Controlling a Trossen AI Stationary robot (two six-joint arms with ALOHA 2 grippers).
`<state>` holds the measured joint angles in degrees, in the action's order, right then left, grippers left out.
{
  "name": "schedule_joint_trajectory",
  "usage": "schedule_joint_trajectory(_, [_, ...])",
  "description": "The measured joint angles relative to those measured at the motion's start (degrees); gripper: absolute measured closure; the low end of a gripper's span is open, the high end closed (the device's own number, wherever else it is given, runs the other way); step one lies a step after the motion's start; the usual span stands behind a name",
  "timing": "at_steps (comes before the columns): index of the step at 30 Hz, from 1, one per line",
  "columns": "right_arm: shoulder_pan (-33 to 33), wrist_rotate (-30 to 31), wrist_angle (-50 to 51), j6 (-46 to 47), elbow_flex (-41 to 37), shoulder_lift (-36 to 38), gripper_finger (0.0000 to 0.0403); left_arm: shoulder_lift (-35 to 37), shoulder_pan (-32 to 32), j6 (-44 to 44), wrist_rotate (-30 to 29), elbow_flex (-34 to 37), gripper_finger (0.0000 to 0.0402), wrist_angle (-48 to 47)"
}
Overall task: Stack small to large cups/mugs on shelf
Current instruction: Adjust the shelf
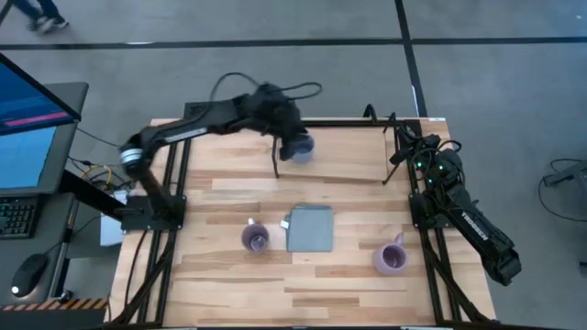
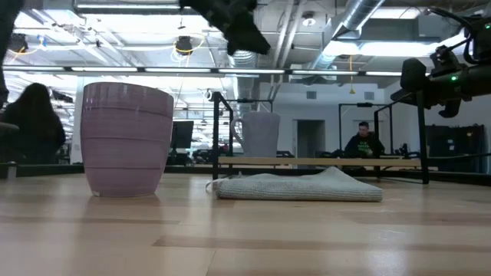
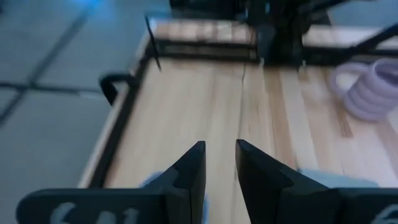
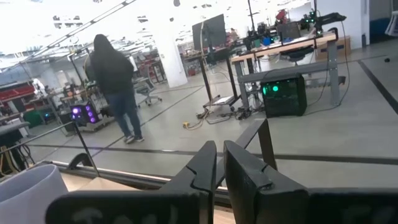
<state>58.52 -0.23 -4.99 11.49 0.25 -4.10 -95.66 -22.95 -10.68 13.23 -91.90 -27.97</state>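
Note:
The blue mug (image 1: 303,149) stands upright on the shelf (image 1: 348,160), a light board in a black rod frame at the table's far side. In the low view the blue mug (image 2: 261,134) rests by its base on the shelf board (image 2: 345,162). My left gripper (image 1: 293,139) hangs above it, well clear in the low view (image 2: 247,42), open by a narrow gap with nothing between the fingers (image 3: 219,143). Two purple mugs (image 1: 254,238) (image 1: 390,258) stand on the tabletop near the front. My right gripper (image 4: 219,144) is open by a narrow gap and waits at the shelf's right end (image 1: 402,151).
A flat grey-blue square (image 1: 310,229) lies between the two purple mugs, low on the table (image 2: 299,186). The left purple mug (image 2: 126,138) stands large in the low view. Bare wood lies in front of the shelf. People are in the room beyond the table.

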Motion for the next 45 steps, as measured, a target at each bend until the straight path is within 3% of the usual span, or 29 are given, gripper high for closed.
schedule_joint_trajectory(7, [-0.04, 0.00, -0.02, 0.02, 0.00, 0.00, 0.0347, 16.99, 0.77, 2.72, -0.47, 26.20, 0.0323, 16.06])
schedule_joint_trajectory(12, [0.00, -1.13, -0.02, 2.21, 0.00, -0.02, 0.0347, 25.42, 1.34, 4.41, -0.65, 42.21, 0.0323, 27.05])
schedule_joint_trajectory(18, [-0.02, -3.11, -0.05, 3.13, 0.00, -0.04, 0.0347, 32.00, 1.49, 9.59, -11.42, 53.37, 0.0323, 33.59])
schedule_joint_trajectory(23, [-0.02, -3.08, -0.17, 3.28, 0.00, -0.04, 0.0347, 32.86, 3.13, 10.29, -10.22, 57.59, 0.0323, 39.60])
schedule_joint_trajectory(30, [0.00, -3.02, -0.08, 3.50, 0.00, -0.04, 0.0347, 32.81, 7.05, 14.24, -10.94, 58.27, 0.0323, 39.10])
schedule_joint_trajectory(36, [0.00, -2.99, 0.15, 3.57, 0.00, -0.02, 0.0347, 32.81, 12.49, 15.20, -7.64, 58.27, 0.0323, 39.02])
schedule_joint_trajectory(41, [0.00, -2.98, 0.19, 3.56, 0.02, 0.00, 0.0347, 31.22, 17.02, 17.78, -13.78, 58.26, 0.0323, 40.37])
schedule_joint_trajectory(45, [0.00, -2.97, 0.20, 3.56, 0.02, 0.00, 0.0347, 25.87, 19.80, 18.44, -18.83, 58.23, 0.0323, 48.45])
